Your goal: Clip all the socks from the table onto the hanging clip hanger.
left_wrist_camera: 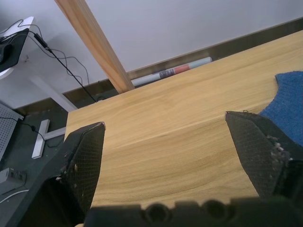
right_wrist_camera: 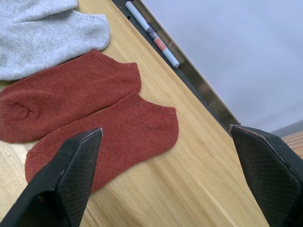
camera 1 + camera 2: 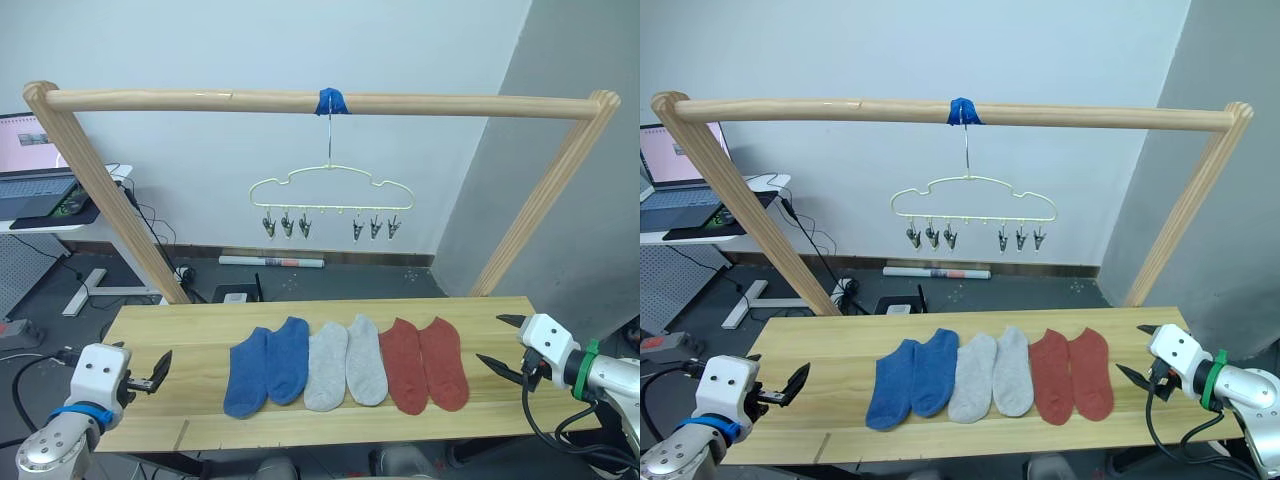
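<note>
Six socks lie side by side across the middle of the pale wood table (image 3: pixel 170 325): two blue socks (image 3: pixel 268 368) on the left, two grey socks (image 3: pixel 345 362) in the centre, two rust red socks (image 3: pixel 425 362) on the right. The pale yellow clip hanger (image 3: pixel 330 188) hangs from the pole above them, and its metal clips (image 3: pixel 287 224) hold nothing. My left gripper (image 3: pixel 160 368) is open over the table's left end, short of the blue socks. My right gripper (image 3: pixel 489 338) is open at the right end, just beyond the red socks (image 2: pixel 90 109).
A thick wooden pole frame (image 3: pixel 200 100) spans the table, with slanted legs at both ends. Blue tape (image 3: pixel 331 100) holds the hanger's hook to it. A desk with a laptop (image 3: pixel 35 190) stands at the far left. A tube (image 3: pixel 272 262) and cables lie on the floor behind.
</note>
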{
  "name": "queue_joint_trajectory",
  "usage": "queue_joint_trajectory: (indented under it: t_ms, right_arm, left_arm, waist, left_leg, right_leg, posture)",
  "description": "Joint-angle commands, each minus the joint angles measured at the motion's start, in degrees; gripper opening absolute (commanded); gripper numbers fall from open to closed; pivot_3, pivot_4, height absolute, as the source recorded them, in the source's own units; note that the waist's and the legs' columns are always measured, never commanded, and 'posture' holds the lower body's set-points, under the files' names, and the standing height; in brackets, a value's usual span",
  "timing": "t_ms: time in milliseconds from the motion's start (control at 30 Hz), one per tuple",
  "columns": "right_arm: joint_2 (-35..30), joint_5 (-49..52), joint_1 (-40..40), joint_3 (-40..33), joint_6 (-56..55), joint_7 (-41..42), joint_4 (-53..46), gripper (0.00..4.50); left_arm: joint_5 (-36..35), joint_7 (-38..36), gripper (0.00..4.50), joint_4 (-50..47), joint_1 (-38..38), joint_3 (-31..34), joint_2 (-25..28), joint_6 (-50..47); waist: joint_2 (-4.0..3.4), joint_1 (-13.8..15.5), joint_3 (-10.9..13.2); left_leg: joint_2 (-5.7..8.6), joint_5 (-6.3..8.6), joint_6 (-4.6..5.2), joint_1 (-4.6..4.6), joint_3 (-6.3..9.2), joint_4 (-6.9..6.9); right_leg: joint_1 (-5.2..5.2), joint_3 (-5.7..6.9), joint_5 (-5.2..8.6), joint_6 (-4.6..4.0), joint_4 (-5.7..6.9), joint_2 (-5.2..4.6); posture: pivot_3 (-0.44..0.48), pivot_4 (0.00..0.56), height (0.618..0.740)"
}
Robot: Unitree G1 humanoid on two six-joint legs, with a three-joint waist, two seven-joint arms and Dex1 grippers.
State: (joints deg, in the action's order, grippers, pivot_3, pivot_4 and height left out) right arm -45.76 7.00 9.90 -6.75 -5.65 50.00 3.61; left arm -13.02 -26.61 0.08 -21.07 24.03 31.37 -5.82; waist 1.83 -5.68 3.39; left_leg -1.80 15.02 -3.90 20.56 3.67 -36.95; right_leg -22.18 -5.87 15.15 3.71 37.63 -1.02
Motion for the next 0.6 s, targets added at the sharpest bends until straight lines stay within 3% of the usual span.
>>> queue_joint_trajectory:
  t_ms: [33,600]
  right_arm:
    - [-0.61,0.73,-0.26,-1.66,-1.07,0.30,-0.77,4.50]
    - [0.06,0.94,1.26,-1.85,-1.99,-0.43,-1.43,4.50]
  left_arm:
    - [-0.32,-0.47,4.48,-2.05,0.05,1.23,0.53,1.02]
    - [-4.29,-3.06,4.48,-0.83,2.11,3.98,0.03,5.65]
  waist:
    - [0.00,0.00,0.00]
    - [0.00,0.05,0.00]
  left_leg:
    - [0.00,0.00,0.00,0.00,0.00,0.00]
    - [0.00,0.00,0.00,0.00,0.00,-0.01]
  right_leg:
    - [0.00,0.00,0.00,0.00,0.00,0.00]
    - [0.01,0.00,0.00,0.00,0.01,0.00]
  posture:
    - [-0.040,0.002,0.740]
    - [-0.061,0.015,0.740]
